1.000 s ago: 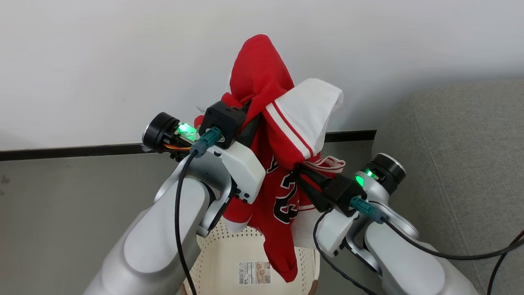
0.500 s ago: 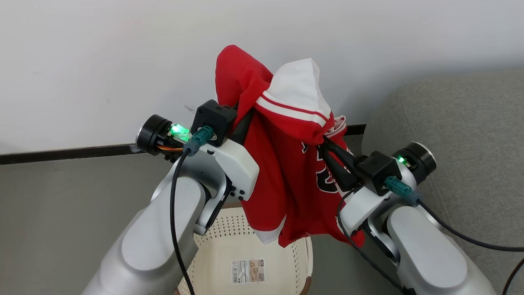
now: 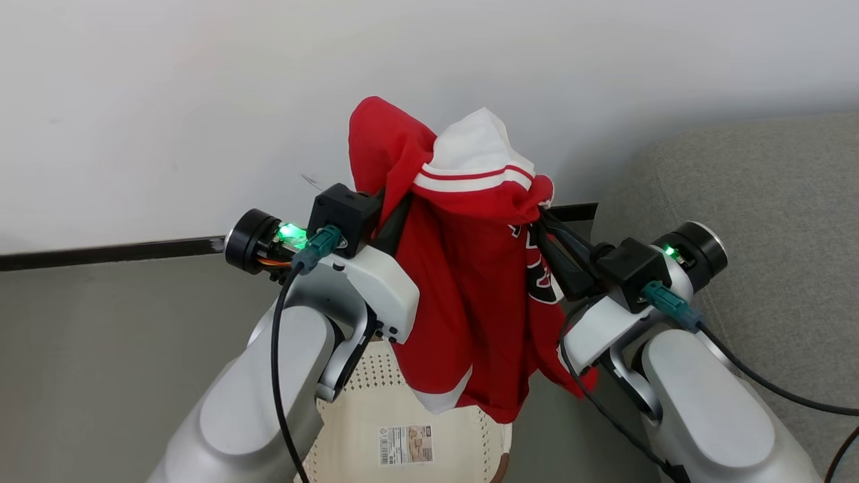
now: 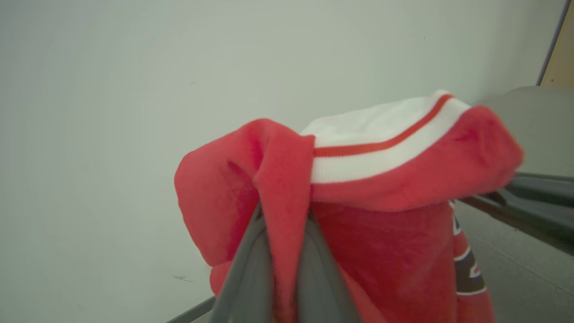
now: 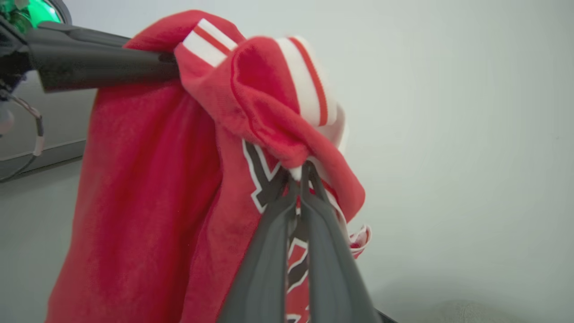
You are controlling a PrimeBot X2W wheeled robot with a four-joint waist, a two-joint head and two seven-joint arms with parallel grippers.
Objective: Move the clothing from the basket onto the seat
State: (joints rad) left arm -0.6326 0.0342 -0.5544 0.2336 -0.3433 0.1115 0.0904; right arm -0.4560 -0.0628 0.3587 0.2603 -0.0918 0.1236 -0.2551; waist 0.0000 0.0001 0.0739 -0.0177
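**Clothing** [image 3: 470, 295]: red jersey fabric with a white panel and 2 white stripes at the top fold. Part of a black-and-white number visible on the side toward the right hand. Suspended in the air between both hands, bunched at the top, draped downward. Positioned in front of the pale wall [image 3: 201, 100], above the basket and left of the seat, touching neither the seat nor the floor [image 3: 100, 335]. Lower hem hanging over the basket's far right part; contact there not determinable.

**Left hand** [image 4: 283, 215]: 2 dark fingers closed to a narrow gap, pinching a red fold of the clothing. Raised, pointing roughly level and toward the right hand.

**Right hand** [image 5: 299, 174]: 2 dark fingers closed almost together, clamped on fabric beside the black-and-white number. Raised to about the same height as the left hand, pointing slightly up and toward it.

**Basket** [image 3: 376, 376]: cream-white, perforated walls, standing on the floor below the hands. Partly hidden by the left forearm and the clothing. Label sticker [image 3: 405, 445] exposed on the base.

**Seat** [image 3: 738, 201]: grey woven upholstery, rounded edge, at the right, just beside the right forearm.

**Baseboard** [image 3: 121, 249]: dark strip along the foot of the wall.
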